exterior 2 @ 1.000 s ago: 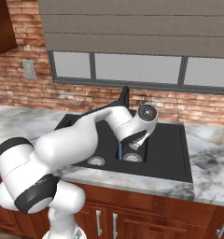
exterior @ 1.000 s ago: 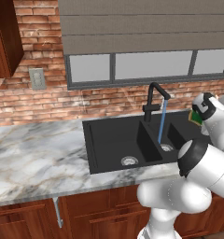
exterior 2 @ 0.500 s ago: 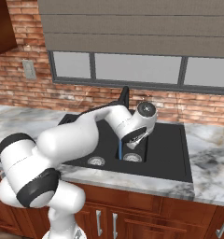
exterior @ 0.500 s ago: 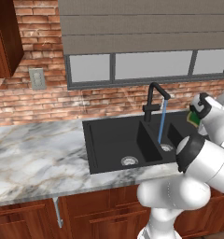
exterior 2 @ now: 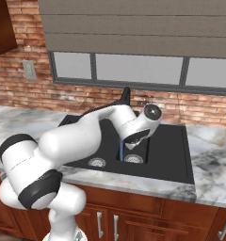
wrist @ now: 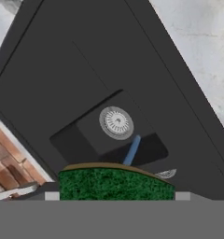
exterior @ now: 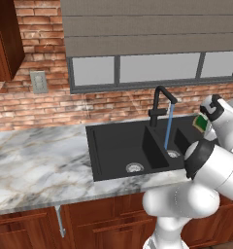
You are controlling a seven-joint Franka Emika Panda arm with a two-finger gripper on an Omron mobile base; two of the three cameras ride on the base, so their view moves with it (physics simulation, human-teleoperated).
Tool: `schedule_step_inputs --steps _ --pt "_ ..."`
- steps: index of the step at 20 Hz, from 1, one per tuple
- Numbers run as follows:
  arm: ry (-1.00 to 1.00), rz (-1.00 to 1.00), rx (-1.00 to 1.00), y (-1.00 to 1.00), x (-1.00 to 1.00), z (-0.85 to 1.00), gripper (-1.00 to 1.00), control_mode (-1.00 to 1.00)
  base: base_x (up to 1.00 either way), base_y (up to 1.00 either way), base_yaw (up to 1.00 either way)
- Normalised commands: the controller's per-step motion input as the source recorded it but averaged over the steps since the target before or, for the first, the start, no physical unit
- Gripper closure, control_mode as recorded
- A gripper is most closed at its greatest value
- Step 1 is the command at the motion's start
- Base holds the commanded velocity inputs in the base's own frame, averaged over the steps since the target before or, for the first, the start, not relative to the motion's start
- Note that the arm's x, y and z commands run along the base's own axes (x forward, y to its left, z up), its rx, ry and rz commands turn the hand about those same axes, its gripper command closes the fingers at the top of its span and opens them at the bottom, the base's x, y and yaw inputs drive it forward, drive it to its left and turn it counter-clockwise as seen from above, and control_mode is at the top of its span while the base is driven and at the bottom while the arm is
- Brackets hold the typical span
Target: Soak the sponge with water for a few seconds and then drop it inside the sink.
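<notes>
My gripper (exterior: 204, 124) is shut on the sponge (exterior: 201, 122), a yellow block with a dark green face, held in the air over the right end of the black sink (exterior: 113, 146). The water (exterior: 168, 127) falls as a thin blue stream from the black faucet (exterior: 159, 102) into the smaller basin, a little to the left of the sponge. In the hand view the sponge's green face (wrist: 116, 183) sits between my fingertips (wrist: 52, 196). There the water (wrist: 131, 150) passes just beyond the sponge's edge, above a silver drain (wrist: 116, 123).
Grey marble counter (exterior: 36, 160) runs to the left of the sink and also to its right (exterior 2: 213, 160). A brick wall (exterior: 50, 104) with a window stands behind. My own white arm (exterior 2: 86, 136) arches over the sink's right end.
The hand with the sponge has shifted slightly toward the water stream. The grip on the sponge is unchanged.
</notes>
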Motion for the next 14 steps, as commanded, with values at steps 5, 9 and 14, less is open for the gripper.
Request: schedule_step_inputs --steps 5,9,14 --pt "0.00 0.00 0.09 0.00 0.00 0.00 1.00 -1.00 0.00 0.00 0.00" --pt "0.00 0.00 0.07 0.06 0.03 -0.14 1.00 -1.00 0.00 0.00 0.00" --pt "-0.01 0.00 0.07 0.13 0.09 -0.34 1.00 -1.00 0.00 0.00 0.00"
